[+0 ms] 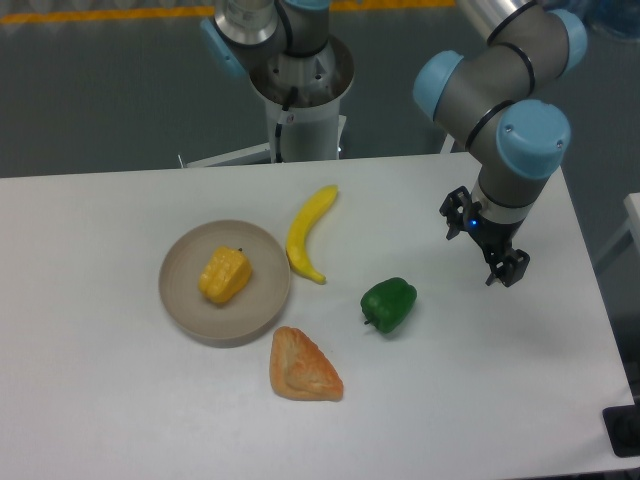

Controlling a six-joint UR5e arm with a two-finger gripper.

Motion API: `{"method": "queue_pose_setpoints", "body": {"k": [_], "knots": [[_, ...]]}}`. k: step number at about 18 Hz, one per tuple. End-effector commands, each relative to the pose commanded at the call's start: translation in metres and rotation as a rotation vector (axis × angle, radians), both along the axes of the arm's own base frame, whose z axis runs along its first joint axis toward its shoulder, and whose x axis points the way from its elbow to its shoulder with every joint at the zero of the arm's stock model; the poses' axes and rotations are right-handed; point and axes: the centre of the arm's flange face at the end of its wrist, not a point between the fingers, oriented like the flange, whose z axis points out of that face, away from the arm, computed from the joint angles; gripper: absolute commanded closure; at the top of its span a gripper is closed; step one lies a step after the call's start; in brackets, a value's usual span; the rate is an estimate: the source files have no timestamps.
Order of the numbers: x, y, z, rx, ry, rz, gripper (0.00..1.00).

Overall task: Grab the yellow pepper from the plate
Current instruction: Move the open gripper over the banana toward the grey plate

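While the pepper (224, 274) lies on the plate (180, 300), no grasp has been made.
The gripper (497, 262) hangs well apart, right of the bench (100, 400); jaws are open and empty; a leftward reach is needed.

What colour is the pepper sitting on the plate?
Yellow-orange. The pepper on the plate shows clearly in the fixed camera view.

I see robot lab, not kitchen. Plain white table (120, 400) is my landmark. Behind table: grey floor (100, 90) with orange line (100, 15) painted on it, like safety mark. Robot base (300, 100) bolted at table's far edge. Food on table looks like toys: banana (308, 238), green pepper (389, 303), pastry (302, 367). No stove, no sink near table.
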Motion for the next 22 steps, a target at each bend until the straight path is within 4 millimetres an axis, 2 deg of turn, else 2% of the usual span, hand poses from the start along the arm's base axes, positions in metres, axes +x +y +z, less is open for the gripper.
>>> {"method": "queue_pose_setpoints", "body": {"k": [6,10,11,13,16,17,18,19,22], "knots": [[0.005,0.004,0.002,0.008,-0.003,0.011,0.00],[0.023,0.011,0.005,0.029,-0.026,0.001,0.00],[0.029,0.012,0.001,0.047,-0.054,0.004,0.00],[0.042,0.014,0.004,0.084,-0.098,0.084,0.00],[0.089,0.017,0.012,0.083,-0.117,0.153,0.00],[0.120,0.015,0.013,0.074,-0.122,0.140,0.00],[0.149,0.013,0.004,0.052,-0.137,0.153,0.00],[0.169,0.013,-0.001,0.039,-0.142,0.166,0.00],[0.218,0.022,-0.006,0.016,-0.153,0.166,0.00]]}}
